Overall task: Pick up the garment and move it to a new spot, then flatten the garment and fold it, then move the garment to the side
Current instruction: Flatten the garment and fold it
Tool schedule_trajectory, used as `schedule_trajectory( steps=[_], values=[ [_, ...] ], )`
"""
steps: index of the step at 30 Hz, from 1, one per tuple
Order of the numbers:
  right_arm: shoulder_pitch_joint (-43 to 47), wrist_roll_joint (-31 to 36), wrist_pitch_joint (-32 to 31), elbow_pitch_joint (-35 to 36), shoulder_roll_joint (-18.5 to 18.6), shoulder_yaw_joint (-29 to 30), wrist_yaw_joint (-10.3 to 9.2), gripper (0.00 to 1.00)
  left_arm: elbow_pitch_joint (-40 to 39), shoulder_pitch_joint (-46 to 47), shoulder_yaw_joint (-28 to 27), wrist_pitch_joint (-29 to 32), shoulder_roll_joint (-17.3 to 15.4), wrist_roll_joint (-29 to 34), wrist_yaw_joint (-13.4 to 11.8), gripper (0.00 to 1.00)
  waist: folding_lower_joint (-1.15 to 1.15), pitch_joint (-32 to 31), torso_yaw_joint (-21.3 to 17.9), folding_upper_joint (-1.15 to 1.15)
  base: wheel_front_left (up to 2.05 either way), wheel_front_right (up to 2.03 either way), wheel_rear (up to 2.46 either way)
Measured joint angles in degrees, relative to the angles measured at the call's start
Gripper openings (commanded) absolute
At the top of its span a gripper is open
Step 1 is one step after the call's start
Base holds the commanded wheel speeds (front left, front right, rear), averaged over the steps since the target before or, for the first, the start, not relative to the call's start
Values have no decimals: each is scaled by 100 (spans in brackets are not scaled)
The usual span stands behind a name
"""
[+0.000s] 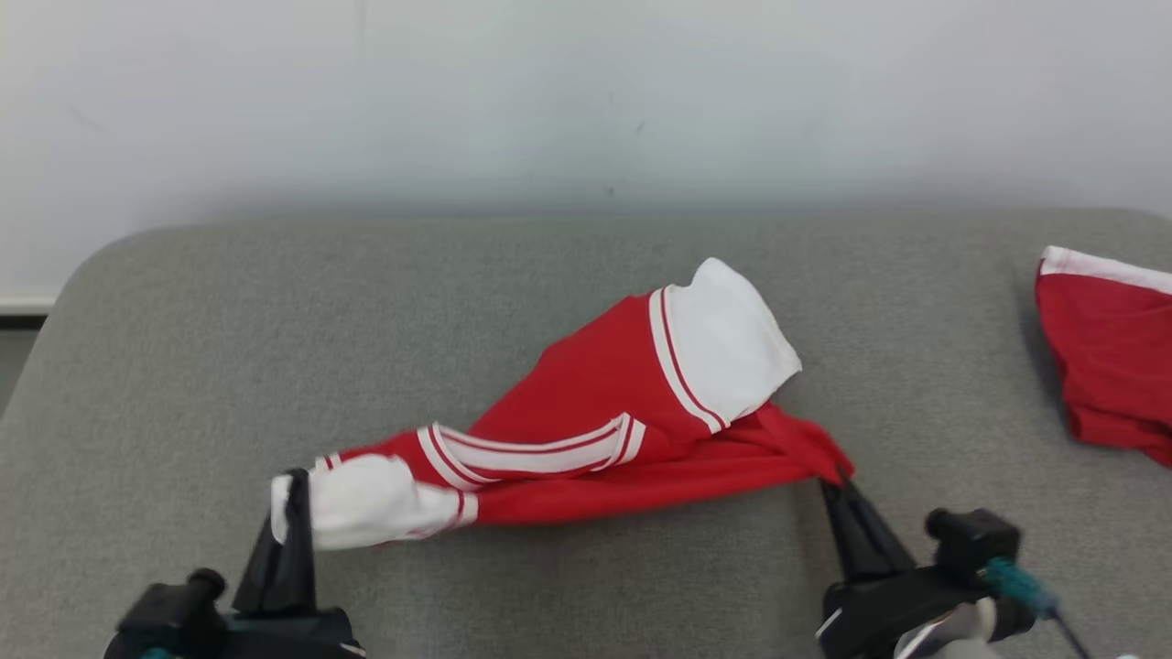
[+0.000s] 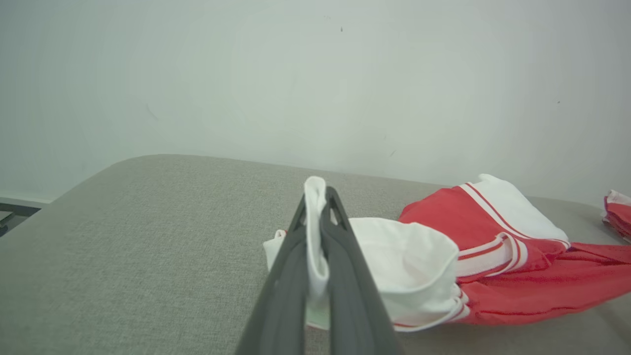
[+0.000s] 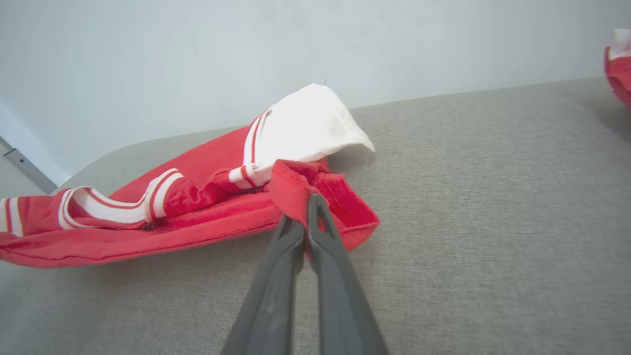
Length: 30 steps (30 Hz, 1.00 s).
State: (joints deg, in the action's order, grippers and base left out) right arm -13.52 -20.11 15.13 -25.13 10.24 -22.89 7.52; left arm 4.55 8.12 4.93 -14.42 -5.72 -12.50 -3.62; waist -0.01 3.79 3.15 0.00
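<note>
A red garment with white sleeve ends and white stripes lies bunched across the grey padded table, stretched between my two grippers. My left gripper is shut on the white cuff at the garment's left end; the white cloth runs between its dark fingers. My right gripper is shut on a red hem corner at the garment's right end, where the red fabric folds over the fingertips. The other white sleeve end sticks up behind.
A second red garment with a white edge lies at the table's far right, also seen as a red garment in the right wrist view. A pale wall stands behind the table. The table's rounded left corner drops off to the floor.
</note>
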Motion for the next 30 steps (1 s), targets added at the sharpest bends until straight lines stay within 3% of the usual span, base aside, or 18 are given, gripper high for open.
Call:
schedule_trajectory(
  steps=[6, 12, 16, 19, 25, 30],
  values=[
    [65, -1204, 0, 794, 478, 73, -1, 0, -572, 98, -292, 313, -32, -770, 325, 0, 0, -307, -180, 0, 0, 0, 0],
    [-466, -2293, -330, 1621, 1361, 46, -1, 0, -1283, 853, -353, 791, -311, -1111, 613, 0, 0, -603, -401, 0, 0, 0, 0],
    [-792, -2855, -808, 2014, 1811, 110, -1, 0, -1444, 1421, -331, 973, -549, -1110, 715, 0, 0, -728, -514, 0, 0, 0, 0],
    [-1085, -3496, -1510, 2296, 2201, 201, -1, 0, -1456, 1969, -287, 1179, -697, -1198, 808, 0, 0, -811, -607, 0, 0, 0, 0],
    [-1102, -5008, -2922, 2126, 2495, 338, -1, 0, -1251, 2253, -209, 1589, -857, -1499, 912, 0, 0, -841, -730, 0, 0, 0, 0],
    [-441, -5544, -3139, 1857, 2495, 290, 1, 0, -1131, 1757, -422, 1512, -869, -1751, 899, 0, 1, -690, -723, 0, 0, 0, 0]
  ],
)
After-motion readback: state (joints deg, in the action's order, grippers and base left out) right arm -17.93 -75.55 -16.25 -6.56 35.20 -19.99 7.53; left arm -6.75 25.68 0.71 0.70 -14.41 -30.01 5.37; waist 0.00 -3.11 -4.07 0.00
